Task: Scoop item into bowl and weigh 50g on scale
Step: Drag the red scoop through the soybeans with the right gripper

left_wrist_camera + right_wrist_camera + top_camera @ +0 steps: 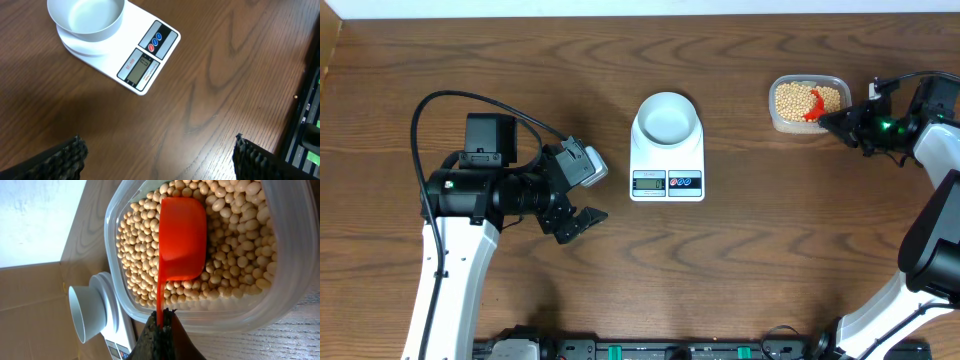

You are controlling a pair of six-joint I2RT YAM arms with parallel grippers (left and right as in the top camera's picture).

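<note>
On the table [520, 60], the scale [667, 182], with the bowl [667, 120] on top, lies ahead of the left gripper [159, 152], whose jaws are wide and empty. The tub [280, 300] sits just before the right gripper [161, 322], which is pinched on the scoop [181, 235] by its handle, cup resting on the beans [140, 245].

The right gripper [161, 324] is closed on the thin handle of an orange scoop [182, 235]. The handle runs straight ahead from the gripper's tips, and the cup lies on the beans [235, 255] that fill a clear tub [295, 280] just in front. Left of the gripper, outside the tub, a pale bowl [85, 312] sits on the white scale [119, 342]. Wood-grain counter [280, 340] shows to the gripper's right.
</note>
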